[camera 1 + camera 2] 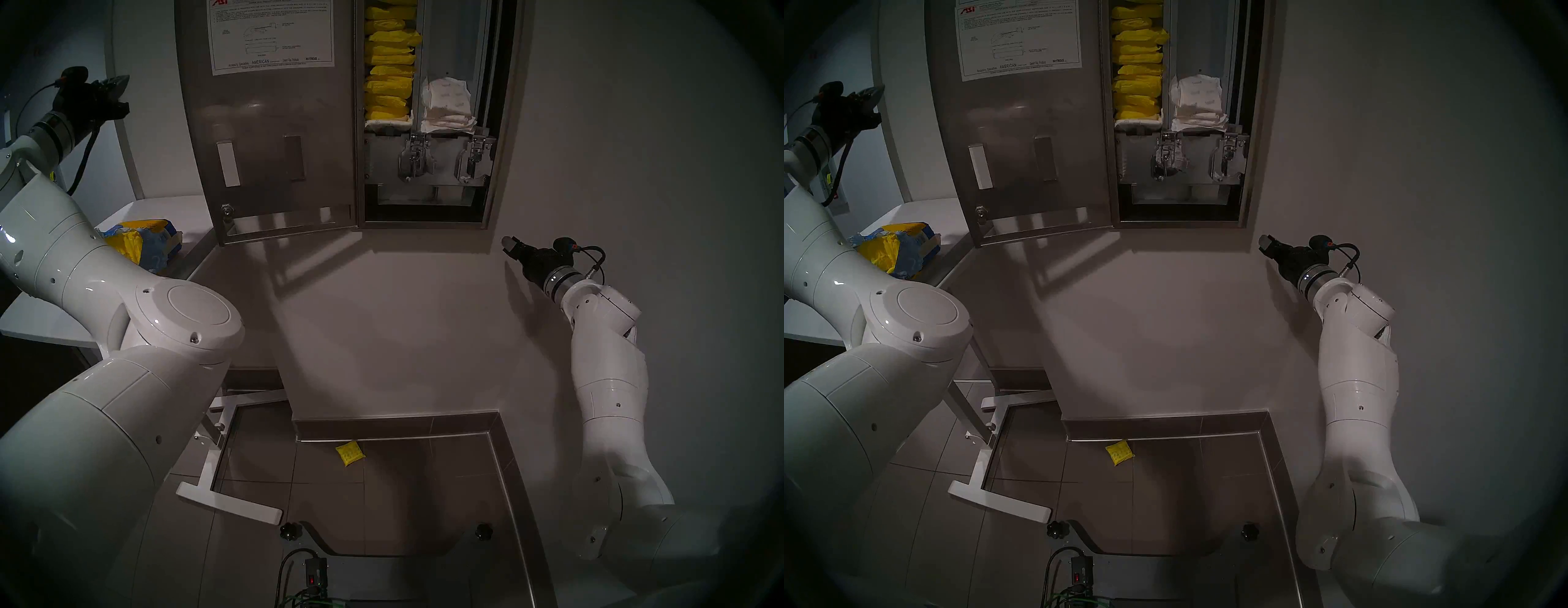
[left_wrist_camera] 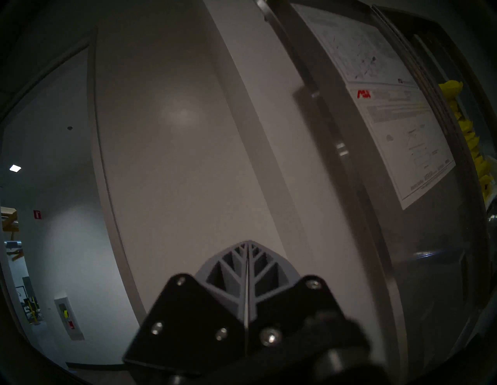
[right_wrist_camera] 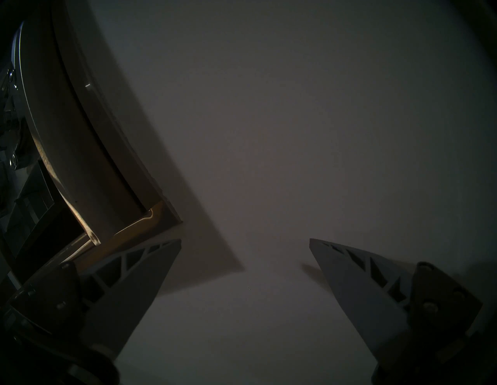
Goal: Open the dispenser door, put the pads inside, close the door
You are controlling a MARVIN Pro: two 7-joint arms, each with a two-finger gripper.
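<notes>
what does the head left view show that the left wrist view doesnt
Only the head left view shows the yellow pad lying on the floor, the torn bag on the side table, the white pads and the open right gripper. Only the left wrist view shows the left gripper shut and empty, seen close up. Both show the open dispenser door with its instruction sheet and the stacked yellow pads inside.

One door (image 1: 271, 140); one floor pad (image 1: 350, 453) — two arms (image 1: 611, 382).
</notes>
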